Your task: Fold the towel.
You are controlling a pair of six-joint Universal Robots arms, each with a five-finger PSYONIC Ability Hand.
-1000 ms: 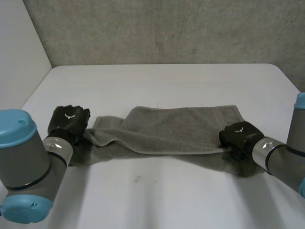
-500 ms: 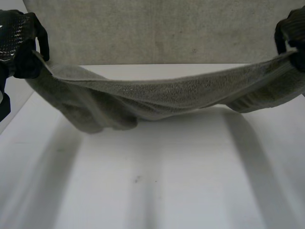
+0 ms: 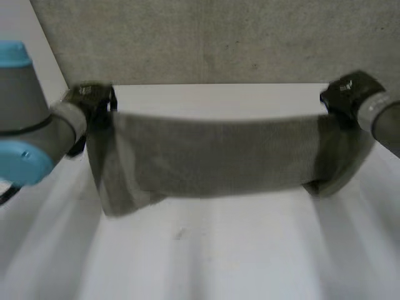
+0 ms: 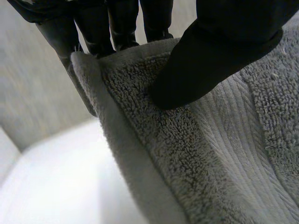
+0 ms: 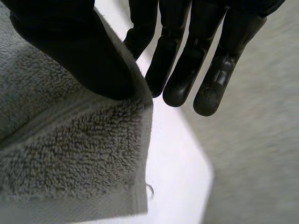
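Observation:
A grey towel (image 3: 212,156) hangs stretched in the air between my two hands, its lower edge just above the white table (image 3: 212,250). My left hand (image 3: 90,100) pinches the towel's upper left corner; the left wrist view has the thumb (image 4: 219,51) pressing the towel (image 4: 224,154) against the fingers (image 4: 93,28). My right hand (image 3: 350,90) holds the upper right corner. In the right wrist view its thumb (image 5: 79,51) clamps the towel (image 5: 70,158) against the fingers (image 5: 182,60). Both ends droop in loose folds below the hands.
A grey wall (image 3: 206,37) stands behind the table's far edge. My left arm (image 3: 25,131) with its light-blue cap reaches in from the near left, and my right arm (image 3: 387,125) from the right.
Both hands lifted the towel off the table, then moved it away from me and lower. The sagging towel has pulled into a flat hanging sheet.

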